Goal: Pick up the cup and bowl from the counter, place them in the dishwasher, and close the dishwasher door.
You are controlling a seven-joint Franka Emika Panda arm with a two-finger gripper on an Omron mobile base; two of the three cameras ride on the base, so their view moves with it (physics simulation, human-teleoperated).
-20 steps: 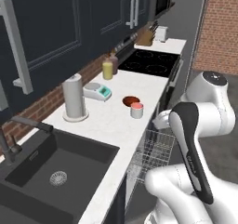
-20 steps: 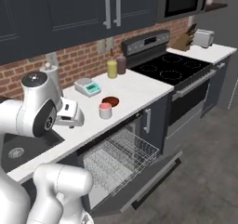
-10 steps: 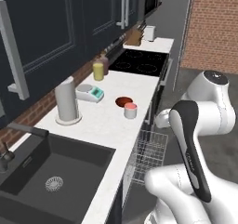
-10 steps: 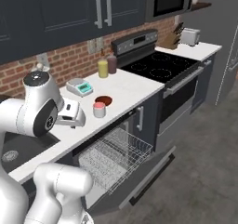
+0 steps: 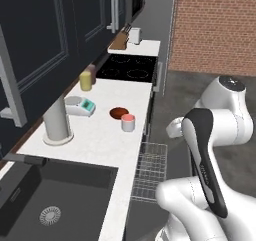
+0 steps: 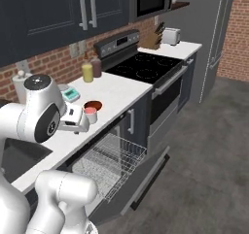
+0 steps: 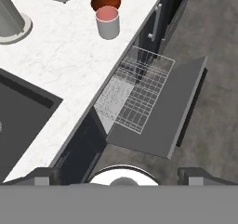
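Counter (image 5: 95,140) holds cup (image 5: 128,122) touching bowl (image 5: 119,113).

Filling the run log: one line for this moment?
claw: open, empty | cup, bowl: on counter | dishwasher door: open, rack out

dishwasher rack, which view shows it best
The hand view: it looks down on the whole pulled-out dishwasher rack resting over the open dishwasher door. The right base view shows the rack from the side, partly cut off by the robot's body. The left base view shows most of it beside the counter.
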